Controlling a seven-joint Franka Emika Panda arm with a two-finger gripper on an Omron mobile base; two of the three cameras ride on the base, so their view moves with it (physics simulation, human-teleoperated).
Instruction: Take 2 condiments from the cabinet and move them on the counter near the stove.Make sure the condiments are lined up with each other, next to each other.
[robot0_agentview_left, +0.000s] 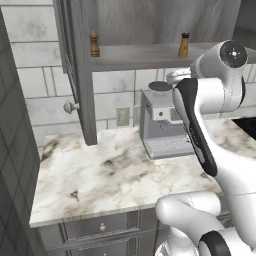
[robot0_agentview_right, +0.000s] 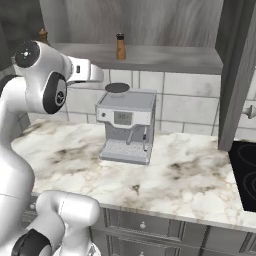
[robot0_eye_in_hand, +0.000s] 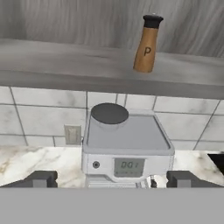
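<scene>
- One cabinet (robot0_agentview_left: 82, 75) — tall, grey wood-grain, its thick shelf board running above the espresso machine, a round silver knob (robot0_agentview_left: 70, 106) on the open door to the machine's left.
- One counter (robot0_agentview_left: 115, 175) — white marble veined brown and grey, pale thick edge; the machine stands on it, against the tiled wall.
- One stove (robot0_agentview_right: 245, 172): flat glossy black, set in the counter well to the machine's right.
- One espresso machine (robot0_agentview_right: 126, 127), boxy silver, a dark round lid on top.
- One gripper (robot0_eye_in_hand: 111, 180), above and in front of the machine, its fingers spread wide with nothing between them.
- Two shakers, both upright on the shelf and well apart from each other:
  - the orange shaker (robot0_eye_in_hand: 147, 43) — lighter orange-brown turned wood, black cap, a "P" on its side — stands just above the machine, slightly to its right.
  - the dark shaker (robot0_agentview_left: 94, 45), dark brown with a round knob, stands above the machine and far to its left, near the cabinet's side post.
</scene>
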